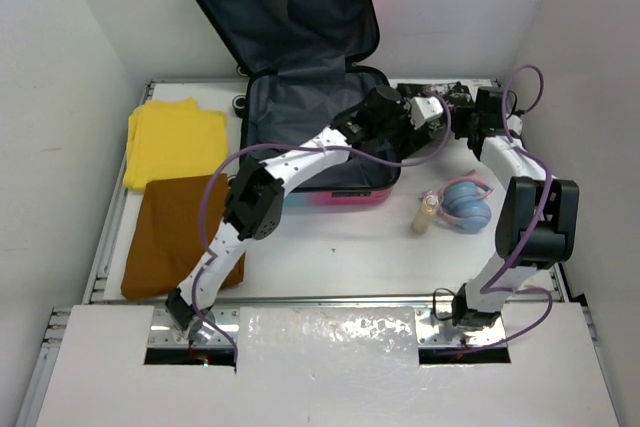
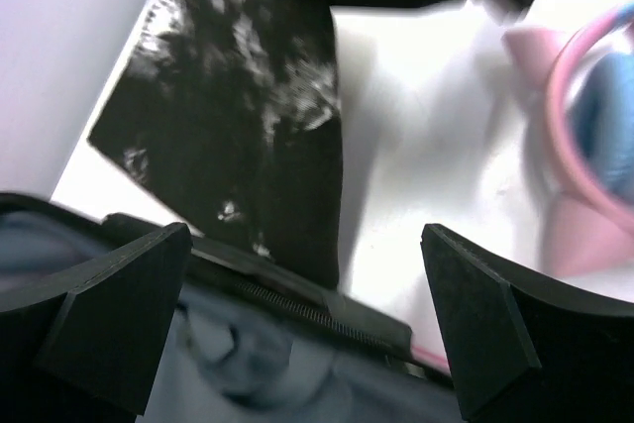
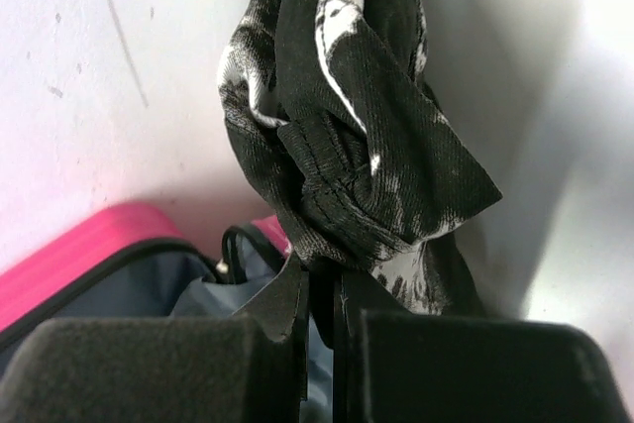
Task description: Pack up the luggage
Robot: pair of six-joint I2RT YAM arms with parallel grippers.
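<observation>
The luggage [image 1: 300, 117] lies open at the back centre, lid raised, its grey lining bare. My left gripper [image 1: 436, 107] hovers open over the case's right rim [image 2: 327, 309], with nothing between its fingers [image 2: 129, 294]. A black-and-white patterned garment [image 1: 447, 93] lies just past that rim on the table at the back right. My right gripper [image 3: 327, 284] is shut on a bunched fold of this garment [image 3: 347, 126], beside the pink shell [image 3: 89, 245]. The same garment [image 2: 248, 116] shows ahead of the left jaws.
A folded yellow cloth [image 1: 175, 137] and a brown cloth [image 1: 175, 232] lie left of the case. A blue and pink headset-like item [image 1: 467, 205] and a small pale bottle [image 1: 428, 212] sit on the right. White walls close in on the sides and back.
</observation>
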